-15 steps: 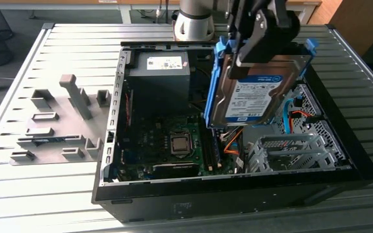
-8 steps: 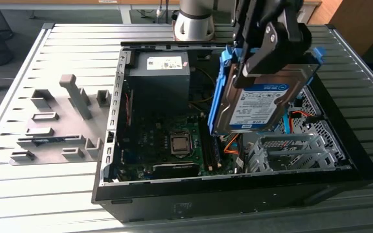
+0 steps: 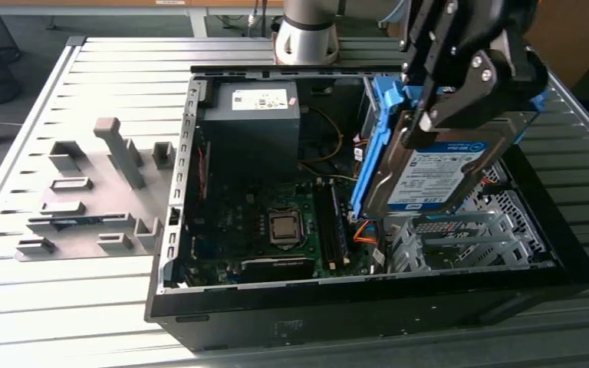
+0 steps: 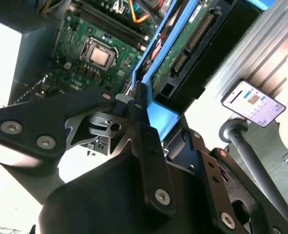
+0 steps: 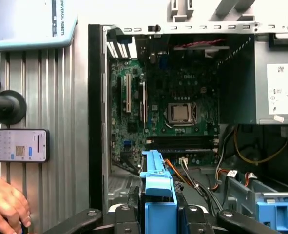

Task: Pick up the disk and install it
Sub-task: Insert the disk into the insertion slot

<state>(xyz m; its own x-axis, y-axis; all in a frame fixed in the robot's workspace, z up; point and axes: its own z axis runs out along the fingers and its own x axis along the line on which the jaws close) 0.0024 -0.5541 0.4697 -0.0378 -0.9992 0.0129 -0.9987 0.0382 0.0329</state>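
Grips disk [image 3: 432, 175] in gripper [image 3: 438, 123], with jaws clamped on its blue rails, tilted above drive cage [image 3: 468, 238] at 3 o'clock from motherboard [image 3: 274, 222] (exterior view). Risks snagging cage edge or orange cables [image 3: 364, 232] if lowered askew

The pincer [image 3: 460, 103] grips the disk [image 3: 443, 175], tilted above the open computer case [image 3: 376, 303].

Matte black gripper [image 3: 463, 115], built from flat bar links [image 4: 148, 151] with rounded ends. Bright silver screws [image 4: 46, 142] at link pivots, hex-socket heads, in both wrist views. Bare grey metal bracket [image 4: 92, 129] between black links. Round arm segment [image 3: 305, 34], pale silver-grey, darker grey band on top.
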